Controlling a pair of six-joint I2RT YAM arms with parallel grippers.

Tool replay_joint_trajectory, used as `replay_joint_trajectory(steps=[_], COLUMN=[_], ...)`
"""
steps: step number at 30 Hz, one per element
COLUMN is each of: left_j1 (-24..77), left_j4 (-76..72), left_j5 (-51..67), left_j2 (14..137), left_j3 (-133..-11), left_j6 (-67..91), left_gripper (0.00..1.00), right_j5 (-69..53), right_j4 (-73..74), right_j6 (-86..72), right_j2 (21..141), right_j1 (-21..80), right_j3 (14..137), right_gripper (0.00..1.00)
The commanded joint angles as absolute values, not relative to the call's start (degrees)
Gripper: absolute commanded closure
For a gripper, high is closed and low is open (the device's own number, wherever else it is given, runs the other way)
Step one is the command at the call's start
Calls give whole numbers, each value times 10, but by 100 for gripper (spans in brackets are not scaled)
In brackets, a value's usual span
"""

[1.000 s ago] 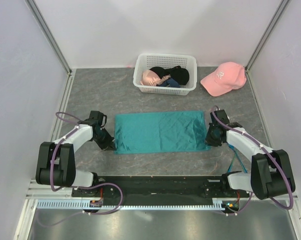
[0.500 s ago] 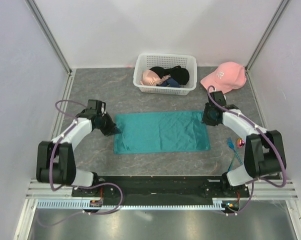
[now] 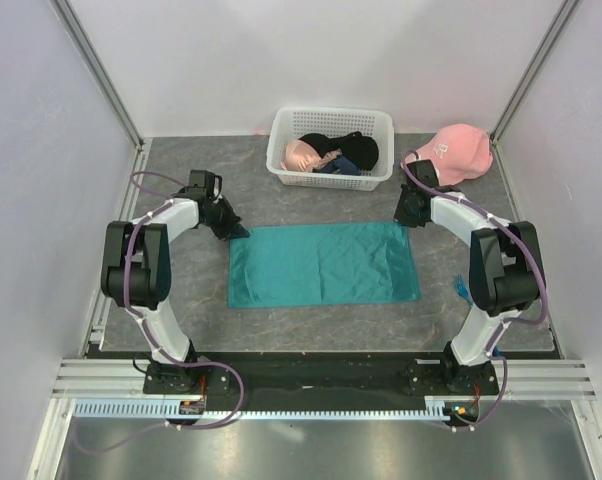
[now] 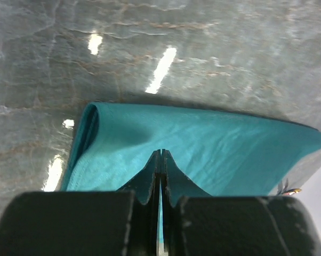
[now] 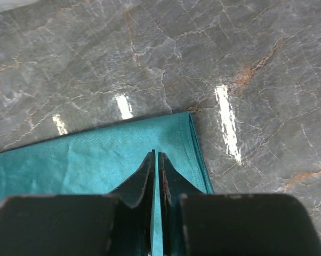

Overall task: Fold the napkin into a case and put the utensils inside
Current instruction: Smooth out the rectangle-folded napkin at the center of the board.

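Napkin (image 3: 323, 264) plain teal-green; table (image 3: 281, 210) grey marbled, rust veins; basket (image 3: 331, 113) white lattice; cap (image 3: 449, 155) pink.

Up top, the external camera sits above and behind the arm bases (image 3: 169, 365), looking down and away across the whole counter (image 3: 311, 200) to the far wall: that's the wide shot. The left wrist camera rides right behind the left pincer (image 4: 160, 154), very close, tilted down over its own fingers onto the napkin (image 4: 230, 149) at its left end. The right wrist camera does likewise behind the right pincer (image 5: 155, 154), tight on the napkin's far right corner. All three views share that napkin, and each wrist view holds one end of what the top view shows complete.
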State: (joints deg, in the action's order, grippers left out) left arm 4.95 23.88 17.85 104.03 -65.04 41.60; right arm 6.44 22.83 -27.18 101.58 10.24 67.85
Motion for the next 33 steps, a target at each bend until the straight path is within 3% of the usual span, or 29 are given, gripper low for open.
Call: replay_joint_trajectory(steps=[1,33], left_j1=[45,1], left_j4=[240,262], left_j5=[153,130], left_j2=[1059,1106], left_j3=[-671,-711], left_j6=[401,374], left_gripper=[98,98], right_j5=[81,83], right_j4=[214,188], right_j6=[-272,-261], right_j2=[1032,1076], right_j1=[100,87], right_j3=[699,720], right_gripper=[89,88])
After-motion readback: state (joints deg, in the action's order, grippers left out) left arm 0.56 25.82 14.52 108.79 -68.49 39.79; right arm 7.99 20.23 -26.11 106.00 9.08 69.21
